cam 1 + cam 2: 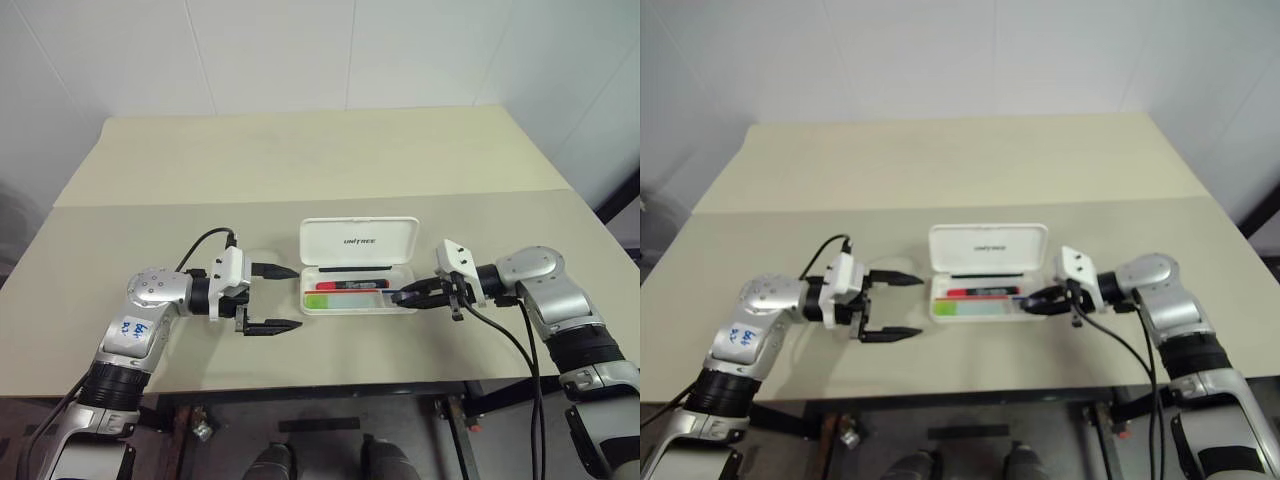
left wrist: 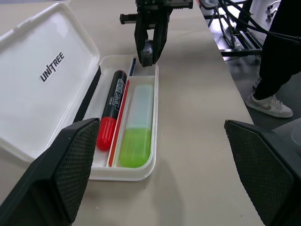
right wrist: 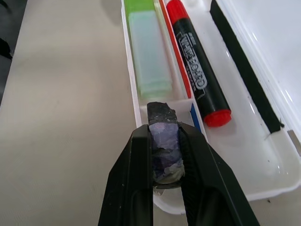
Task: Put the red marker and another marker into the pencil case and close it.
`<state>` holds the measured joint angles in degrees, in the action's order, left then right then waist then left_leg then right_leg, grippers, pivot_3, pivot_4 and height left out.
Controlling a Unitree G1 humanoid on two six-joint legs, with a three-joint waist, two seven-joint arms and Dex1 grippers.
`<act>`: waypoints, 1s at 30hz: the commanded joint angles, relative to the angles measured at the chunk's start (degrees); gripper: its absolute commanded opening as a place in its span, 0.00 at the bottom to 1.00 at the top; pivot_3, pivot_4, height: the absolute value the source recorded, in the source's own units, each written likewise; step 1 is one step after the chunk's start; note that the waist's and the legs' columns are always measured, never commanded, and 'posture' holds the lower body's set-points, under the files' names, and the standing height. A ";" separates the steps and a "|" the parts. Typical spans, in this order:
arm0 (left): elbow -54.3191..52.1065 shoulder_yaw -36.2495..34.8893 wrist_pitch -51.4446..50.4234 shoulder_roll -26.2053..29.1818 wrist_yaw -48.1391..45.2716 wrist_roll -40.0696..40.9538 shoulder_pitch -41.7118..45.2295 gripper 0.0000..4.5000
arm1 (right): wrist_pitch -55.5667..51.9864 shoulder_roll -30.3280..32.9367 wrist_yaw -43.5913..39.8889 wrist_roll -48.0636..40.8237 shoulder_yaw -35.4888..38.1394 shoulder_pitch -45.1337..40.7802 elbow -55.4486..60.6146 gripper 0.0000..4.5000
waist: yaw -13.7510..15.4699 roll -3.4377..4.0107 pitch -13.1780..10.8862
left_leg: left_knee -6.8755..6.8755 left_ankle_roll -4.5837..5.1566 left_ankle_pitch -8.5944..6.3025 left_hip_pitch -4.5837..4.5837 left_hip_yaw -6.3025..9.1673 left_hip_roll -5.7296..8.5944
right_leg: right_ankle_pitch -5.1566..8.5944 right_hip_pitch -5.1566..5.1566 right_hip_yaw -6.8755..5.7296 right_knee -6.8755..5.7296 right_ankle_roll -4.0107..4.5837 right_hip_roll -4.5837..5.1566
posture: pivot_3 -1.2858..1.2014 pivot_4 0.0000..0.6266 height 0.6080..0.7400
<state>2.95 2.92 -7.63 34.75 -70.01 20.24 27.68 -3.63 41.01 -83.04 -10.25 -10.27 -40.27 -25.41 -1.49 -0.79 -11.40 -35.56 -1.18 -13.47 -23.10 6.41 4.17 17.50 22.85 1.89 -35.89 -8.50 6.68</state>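
A beige table [image 1: 300, 170] is seen carrying the white pencil case [image 1: 358, 266], which lies open near the front edge, its lid [image 1: 359, 241] tipped back and marked with dark lettering. Inside the tray, the red marker [image 2: 112, 108], black in the middle with red ends, is laid in the compartment nearer the lid. The lime-green highlighter [image 2: 137, 127], with its pale translucent body, is laid in the compartment nearer the front wall, just beside the red marker and parted from it by a thin divider.

The left gripper [image 1: 272, 299] is held just off the case's left end, its two black fingers spread wide with nothing between them. The right gripper [image 3: 164, 141] is held at the case's right end, over the tray's rim, and is clenched on a small dark bluish-grey object [image 3: 163, 141] pinched between its fingertips; what that object is cannot be told. In the left wrist view, a person's dark trouser leg and pale shoe [image 2: 270, 104] are seen beyond the table.
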 commanded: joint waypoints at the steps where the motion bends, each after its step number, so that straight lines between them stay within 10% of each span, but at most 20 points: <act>1: -1.73 -1.41 -0.31 0.66 0.49 1.10 0.09 1.00 | 1.87 -0.70 -0.16 0.19 0.72 -1.89 -0.97 0.25 | -0.06 0.00 0.00 | 0.00 -0.01 0.00 0.00 0.00 0.00 | 0.00 0.00 0.00 -0.01 0.00 -0.01 | 0.52 0.24 1.00; 11: -0.92 -1.22 -0.58 0.17 0.68 1.22 1.23 1.00 | 0.28 -1.29 0.60 -2.30 2.68 -1.65 2.59 0.99 | 0.00 0.00 0.00 | 0.00 -0.03 0.00 0.00 0.00 -0.01 | 0.00 0.03 0.01 -0.01 0.01 -0.02 | 0.52 0.24 1.00; 30: 2.55 -9.30 -7.06 3.78 -2.10 9.49 1.97 0.96 | -16.80 6.63 8.64 -21.14 24.25 17.44 29.30 1.00 | 0.26 0.00 0.00 | -0.03 0.22 -0.19 0.00 0.00 -0.09 | -0.02 0.01 0.02 -0.02 0.05 -0.03 | 0.52 0.24 1.00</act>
<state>5.06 -4.39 -15.37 37.51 -71.29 28.45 28.75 -20.29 46.11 -75.06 -29.81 11.26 -22.92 2.04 -1.22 -0.79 -11.40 -35.60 -0.95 -13.66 -23.10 6.40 4.09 17.47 22.86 1.91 -35.91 -8.44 6.65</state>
